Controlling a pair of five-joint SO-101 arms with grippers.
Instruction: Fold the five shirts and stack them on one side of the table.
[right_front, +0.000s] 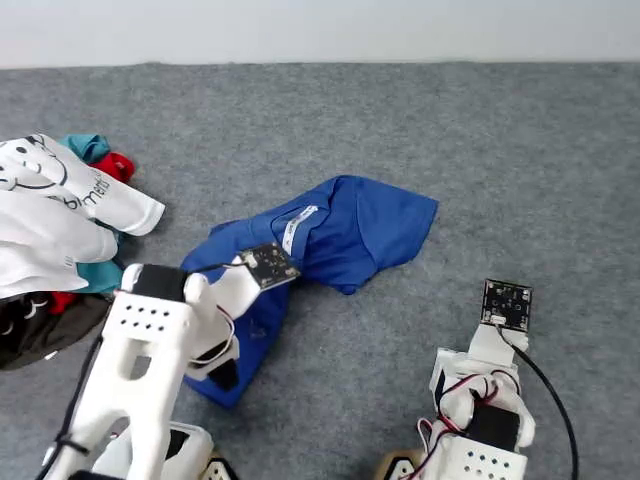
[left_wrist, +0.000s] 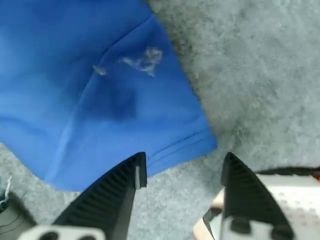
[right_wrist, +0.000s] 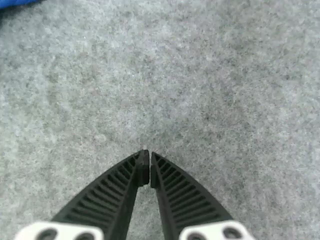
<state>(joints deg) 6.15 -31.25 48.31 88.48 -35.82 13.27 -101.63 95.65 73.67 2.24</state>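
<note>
Hovering released, the left gripper (left_wrist: 184, 169) stands just short of the blue shirt (left_wrist: 100, 85), nearest its hem corner; the right gripper (right_wrist: 146, 167), clenched empty, sits well apart.

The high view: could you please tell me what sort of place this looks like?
Probably a robotics test bench rather than a home: a table under a grey carpet-like cover, the left arm and right arm mounted side by side, plus a blue shirt and a heap of shirts.

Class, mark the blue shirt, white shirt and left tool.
blue shirt (right_front: 375, 225), high view, its spread body.
white shirt (right_front: 50, 235), high view, its front.
left tool (left_wrist: 184, 164), left wrist view, between its tips.
</note>
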